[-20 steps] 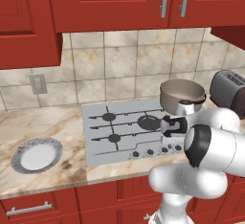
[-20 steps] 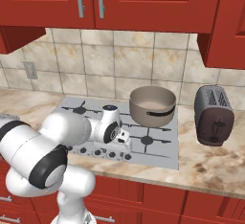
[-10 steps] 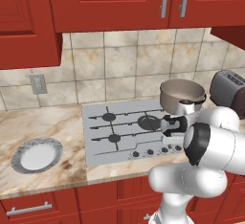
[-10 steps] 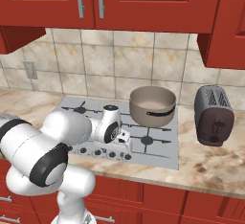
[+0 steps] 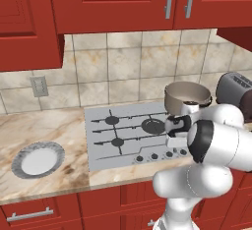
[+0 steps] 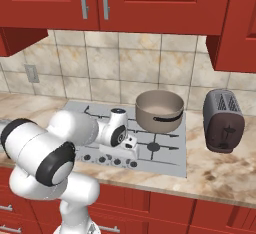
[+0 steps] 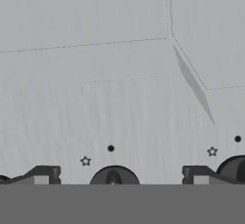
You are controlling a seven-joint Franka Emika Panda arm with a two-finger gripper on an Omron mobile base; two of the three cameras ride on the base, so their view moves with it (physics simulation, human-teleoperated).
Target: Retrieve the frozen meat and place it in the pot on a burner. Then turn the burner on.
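Almost nothing has shifted since the earlier frames — the gripper (image 6: 131, 145) remains low over the front edge of the cooktop (image 5: 129, 134), just above the row of knobs (image 6: 116, 161). In the hand view one knob (image 7: 114, 176) lies between the spread jaws, untouched; small star and dot marks are printed beside it. The pot (image 6: 159, 110) is seen on the rear right burner, near the toaster (image 6: 223, 120). A plate (image 5: 38, 158) lies on the counter (image 5: 44, 126), well apart.

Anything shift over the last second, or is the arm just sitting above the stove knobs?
Only a slight shift of the arm. The gripper still hangs low over the stove's front knob row, its fingertips either side of a dark knob without clearly touching it. The pot stays on its right rear burner, and the plate and toaster are unmoved.
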